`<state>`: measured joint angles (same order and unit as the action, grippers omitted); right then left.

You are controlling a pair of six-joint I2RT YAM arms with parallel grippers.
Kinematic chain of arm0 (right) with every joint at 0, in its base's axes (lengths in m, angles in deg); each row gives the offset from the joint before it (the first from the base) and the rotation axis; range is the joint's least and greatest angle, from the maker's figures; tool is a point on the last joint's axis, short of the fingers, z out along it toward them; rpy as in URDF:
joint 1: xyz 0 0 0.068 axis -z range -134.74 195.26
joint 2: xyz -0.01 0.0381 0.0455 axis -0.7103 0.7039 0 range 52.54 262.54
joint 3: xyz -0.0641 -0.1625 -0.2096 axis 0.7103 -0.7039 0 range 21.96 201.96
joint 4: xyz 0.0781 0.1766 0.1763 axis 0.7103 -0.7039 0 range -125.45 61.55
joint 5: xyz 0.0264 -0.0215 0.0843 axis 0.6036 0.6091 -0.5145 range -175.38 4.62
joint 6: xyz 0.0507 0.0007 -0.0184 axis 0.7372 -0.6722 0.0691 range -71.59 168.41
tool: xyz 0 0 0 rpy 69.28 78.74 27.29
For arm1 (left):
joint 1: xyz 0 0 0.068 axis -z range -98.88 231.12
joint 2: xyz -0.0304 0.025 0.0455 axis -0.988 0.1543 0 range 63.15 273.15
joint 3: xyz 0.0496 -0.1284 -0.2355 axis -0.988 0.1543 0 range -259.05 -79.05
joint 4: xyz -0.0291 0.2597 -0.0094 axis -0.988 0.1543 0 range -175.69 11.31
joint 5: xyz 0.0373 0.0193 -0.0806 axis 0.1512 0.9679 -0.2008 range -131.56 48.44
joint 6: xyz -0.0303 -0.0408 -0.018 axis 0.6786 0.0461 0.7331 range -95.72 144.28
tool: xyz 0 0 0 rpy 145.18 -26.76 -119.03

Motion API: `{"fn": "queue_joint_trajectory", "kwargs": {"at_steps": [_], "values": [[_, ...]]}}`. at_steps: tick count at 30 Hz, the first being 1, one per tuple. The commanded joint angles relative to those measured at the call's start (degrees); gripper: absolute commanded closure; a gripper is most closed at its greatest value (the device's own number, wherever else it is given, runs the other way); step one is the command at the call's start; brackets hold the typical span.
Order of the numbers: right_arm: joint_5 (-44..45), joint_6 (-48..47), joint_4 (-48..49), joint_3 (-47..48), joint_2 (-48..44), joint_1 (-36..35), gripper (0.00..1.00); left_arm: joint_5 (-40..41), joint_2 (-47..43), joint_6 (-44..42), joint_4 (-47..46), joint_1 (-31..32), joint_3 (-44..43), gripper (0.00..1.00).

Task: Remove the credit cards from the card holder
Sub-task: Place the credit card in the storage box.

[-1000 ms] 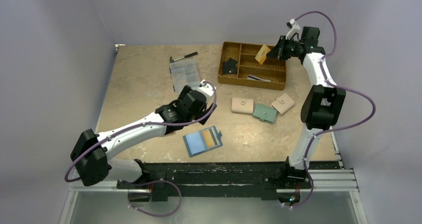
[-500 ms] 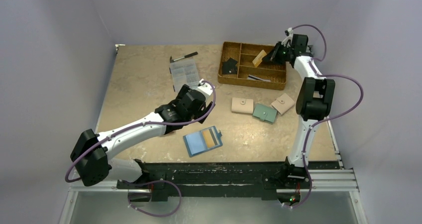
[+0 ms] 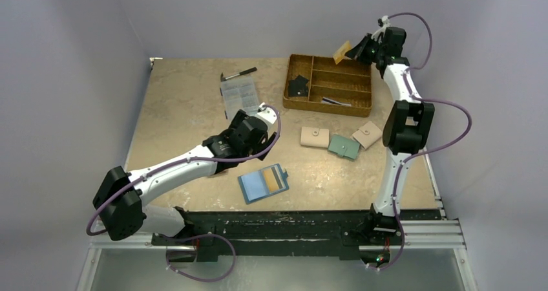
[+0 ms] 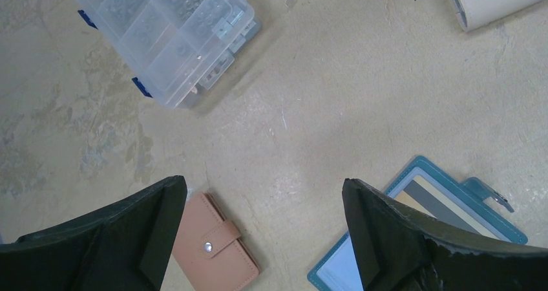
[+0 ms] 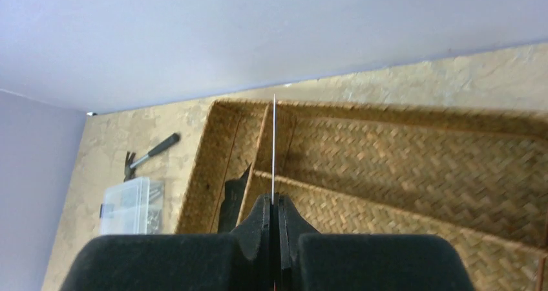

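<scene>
Right gripper point(image 3: 357, 48) of mine is pinching the tan card point(image 3: 342, 52), with the jaws closed tight on it. I am holding it in the air above the far right corner of the woven tray point(image 3: 326, 108), close to the far edge of the bench. In the right wrist view the card is standing edge-on between my fingers. 2 black cards are lying in the tray's left compartment.

My left gripper point(image 4: 263, 184) is hovering over bare bench with jaws spread wide, gripping nothing. The card holder point(image 3: 263, 183) is lying open by the near edge, about the middle. A greyish card point(image 4: 441, 202) is sitting in its pocket. A pink wallet point(image 4: 216, 242) is lying just beside this gripper.
</scene>
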<state>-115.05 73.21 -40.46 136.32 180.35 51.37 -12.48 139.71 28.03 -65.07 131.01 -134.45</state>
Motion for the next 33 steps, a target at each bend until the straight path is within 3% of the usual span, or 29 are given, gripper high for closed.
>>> {"fn": "queue_joint_trajectory", "kwargs": {"at_steps": [1,14,19,21,28,33], "values": [[5.6,0.1,2.2,5.3,3.5,-0.4,1.0,1.0,0.5,-0.8,-1.4,-0.4,0.4,0.01],[12.5,-4.6,2.1,8.3,8.8,-1.5,1.0,-0.1,1.7,-1.0,-1.2,-0.9,-0.1,0.02],[19.4,-7.6,0.8,7.8,8.7,-1.5,0.72,-0.4,1.7,-1.0,-1.2,-0.8,-0.1,0.02],[21.8,-9.4,0.4,7.5,7.9,-1.4,0.66,-0.6,1.6,-1.0,-1.2,-0.9,-0.1,0.02],[26.7,-13.3,0.7,3.3,1.9,-1.1,0.62,-1.1,0.6,-0.8,-1.1,-0.9,-0.3,0.02],[17.7,-18.0,0.4,-3.8,-7.3,-0.8,0.6,-2.6,-0.5,-0.2,-1.0,-0.9,-0.3,0.02]]}}
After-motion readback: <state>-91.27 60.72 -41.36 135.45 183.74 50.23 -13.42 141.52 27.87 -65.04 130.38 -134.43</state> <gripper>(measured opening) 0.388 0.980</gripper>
